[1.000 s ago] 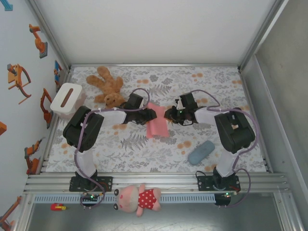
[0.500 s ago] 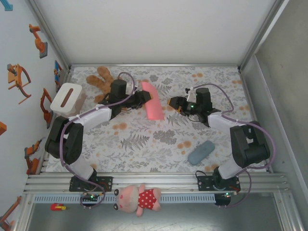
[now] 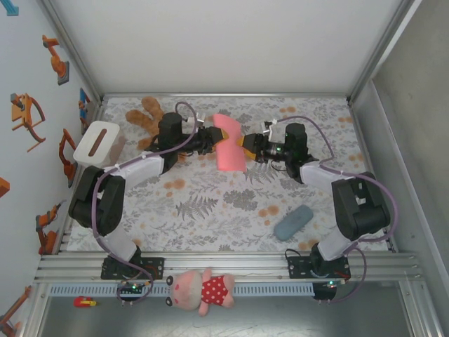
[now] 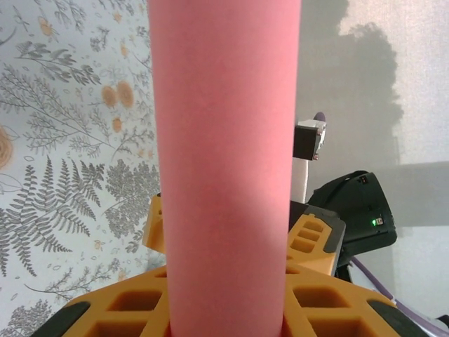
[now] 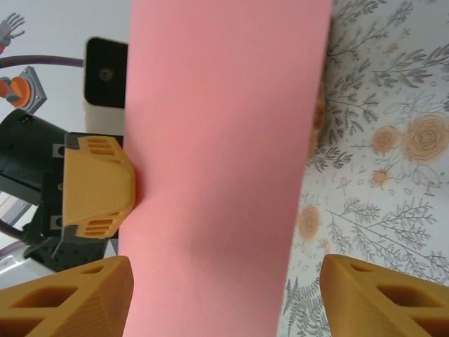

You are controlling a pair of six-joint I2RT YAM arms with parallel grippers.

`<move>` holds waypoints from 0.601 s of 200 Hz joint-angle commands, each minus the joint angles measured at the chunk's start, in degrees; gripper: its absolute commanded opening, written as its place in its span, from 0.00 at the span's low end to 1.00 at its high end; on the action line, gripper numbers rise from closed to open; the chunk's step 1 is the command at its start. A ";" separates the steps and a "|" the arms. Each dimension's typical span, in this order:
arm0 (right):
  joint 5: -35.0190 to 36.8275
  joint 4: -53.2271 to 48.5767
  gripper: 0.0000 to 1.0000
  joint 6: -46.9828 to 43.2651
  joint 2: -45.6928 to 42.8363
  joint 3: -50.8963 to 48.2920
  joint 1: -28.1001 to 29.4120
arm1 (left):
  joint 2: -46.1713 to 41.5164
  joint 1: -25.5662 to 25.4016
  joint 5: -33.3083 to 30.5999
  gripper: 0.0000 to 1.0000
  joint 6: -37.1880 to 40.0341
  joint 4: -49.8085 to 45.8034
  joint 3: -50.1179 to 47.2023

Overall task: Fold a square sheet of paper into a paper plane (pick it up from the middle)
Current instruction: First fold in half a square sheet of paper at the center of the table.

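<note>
The flower-patterned table (image 3: 210, 210) has both arms stretched to its far middle, the left arm (image 3: 133, 172) coming in from the left and the right arm (image 3: 319, 168) from the right, so they meet nose to nose. Between them the square sheet of paper (image 3: 228, 144) hangs clear of the table. It looks folded or curled into a narrow strip, and its long axis runs far to near, across the line joining the arms. The left gripper (image 3: 210, 142) is clamped on the strip about midway along. The right gripper (image 5: 228, 284) is released, its jaws spread wide on either side of the strip and not pinching it. By my judgement the right arm is placed to take hold, and closing squarely across the strip's width is what matters
</note>
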 commanded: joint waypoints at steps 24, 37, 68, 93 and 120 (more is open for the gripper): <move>-4.01 6.96 0.64 4.49 0.02 2.31 0.27 | 1.86 0.12 2.88 0.29 -1.54 2.74 1.11; -3.52 6.84 0.59 4.31 -0.79 2.20 0.24 | 1.86 0.28 2.56 0.29 -0.63 0.90 1.09; -0.97 6.42 0.47 5.11 -1.68 1.52 -0.13 | 1.32 0.85 1.67 0.29 2.68 -3.60 1.04; -0.27 4.94 0.38 4.60 -1.07 1.33 -0.22 | 0.91 1.00 1.64 0.28 5.22 -6.71 1.18; 0.50 1.17 0.25 2.55 -0.88 1.79 -0.30 | 0.36 1.25 1.75 0.28 6.53 -8.44 1.20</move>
